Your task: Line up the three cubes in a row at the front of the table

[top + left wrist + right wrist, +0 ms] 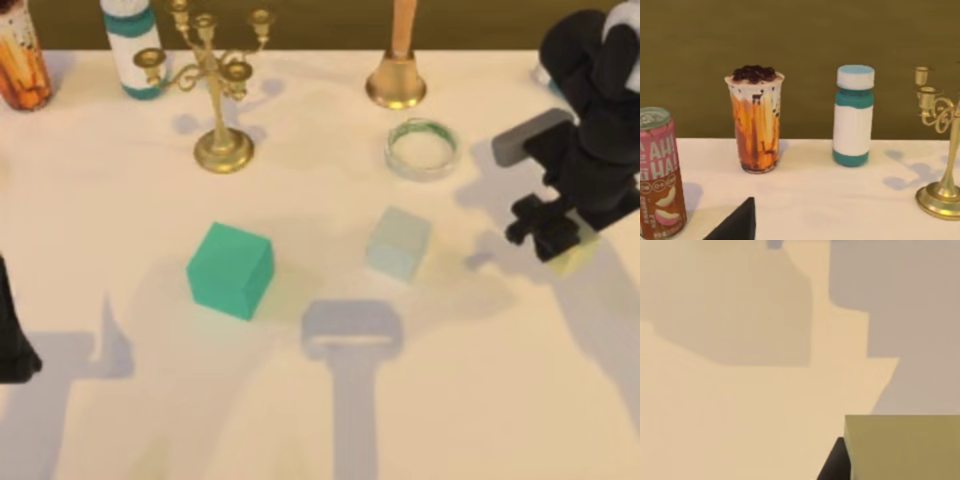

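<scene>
Cream-white table (120, 420), open and bare along its front. Teal-green cube (231, 270) left of centre, turned slightly, one flat side facing the front; no long axis. Light-blue cube (398, 243) right of centre, slightly rotated, well apart from the teal one. Small yellow cube (578, 255) near the right edge, under the right gripper (545, 232); whether its fingers clasp the cube cannot be told. Left gripper (15, 350) is parked at the left edge.

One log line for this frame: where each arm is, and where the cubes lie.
right pincer: over yellow cube, table's right | left arm: parked, left edge | green cube: centre-left | blue cube: centre-right | row: not formed
</scene>
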Controlling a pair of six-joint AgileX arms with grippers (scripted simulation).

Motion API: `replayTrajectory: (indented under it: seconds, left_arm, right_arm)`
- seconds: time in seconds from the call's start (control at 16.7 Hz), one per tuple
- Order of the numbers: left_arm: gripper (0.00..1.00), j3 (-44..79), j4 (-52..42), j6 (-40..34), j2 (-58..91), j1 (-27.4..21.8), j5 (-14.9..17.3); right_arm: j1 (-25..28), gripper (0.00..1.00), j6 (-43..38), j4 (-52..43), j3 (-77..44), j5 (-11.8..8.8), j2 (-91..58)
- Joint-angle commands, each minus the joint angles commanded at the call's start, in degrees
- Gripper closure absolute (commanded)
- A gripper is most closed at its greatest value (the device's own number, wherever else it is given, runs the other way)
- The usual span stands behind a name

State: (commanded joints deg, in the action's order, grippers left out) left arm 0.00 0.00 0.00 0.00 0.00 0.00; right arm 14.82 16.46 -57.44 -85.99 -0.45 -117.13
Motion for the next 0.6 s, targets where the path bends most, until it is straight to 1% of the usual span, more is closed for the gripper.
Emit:
replayTrajectory:
  seconds: [0.12, 0.3, 0.6]
  left_arm:
    - [0.0, 0.0, 0.0, 0.0, 0.0, 0.0, 0.0]
    - [0.0, 0.0, 0.0, 0.0, 0.0, 0.0, 0.0]
    - [0.0, 0.0, 0.0, 0.0, 0.0, 0.0, 0.0]
  right_arm:
    - [2.49, 1.0, -4.33, -0.09, 0.9, 0.14, 0.88]
    - [7.74, 1.0, -14.55, -0.18, 3.55, 0.43, 3.28]
    - [18.49, 1.0, -38.93, -0.36, 10.18, 0.89, 8.77]
